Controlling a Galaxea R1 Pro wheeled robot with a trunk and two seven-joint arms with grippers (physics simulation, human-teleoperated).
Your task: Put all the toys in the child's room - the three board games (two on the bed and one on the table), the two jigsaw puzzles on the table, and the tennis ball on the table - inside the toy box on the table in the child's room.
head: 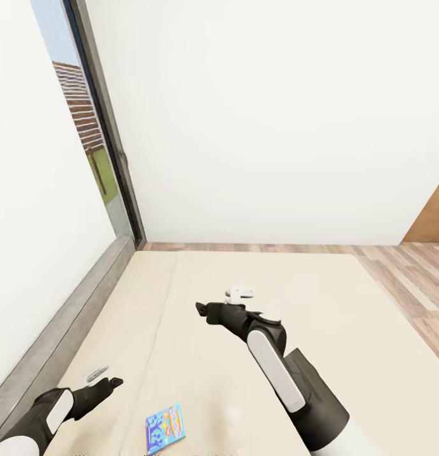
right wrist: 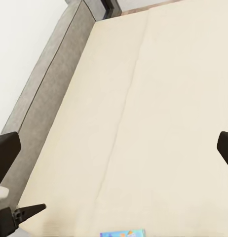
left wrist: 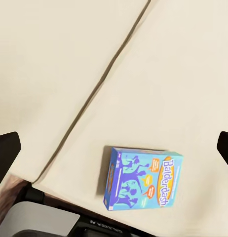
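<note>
Place: the bed (head: 346, 354) is faced, its cream mattress bordered by a grey padded edge (head: 61, 329) along the white wall; a window (head: 86, 133) and a strip of wood-plank floor (head: 409, 278) are seen beyond it

Board game: one blue game box (head: 165, 427) is seen lying flat on the mattress near the lower edge of the head view, printed face up, between the two arms; in the left wrist view the same box (left wrist: 142, 179) is seen below the hand, beside a seam in the mattress

Left hand: the left hand (head: 104, 378) is held low over the mattress, near the box but apart from it; its dark fingertips (left wrist: 6, 150) are seen well apart at the sides of its wrist view, so it is judged released and empty

Right hand: the right hand (head: 214, 303) is held out over the middle of the mattress, well apart from the box; it is taken to be released and empty, though the spread is hard to judge from the head view

Done: nothing can be confirmed as packed, since the toy box and the desk are out of sight

Left: this box is not yet grasped and is judged the step in hand; a second game is named for the bed, but just one is seen here; every toy must still be accounted for at the toy box
</note>
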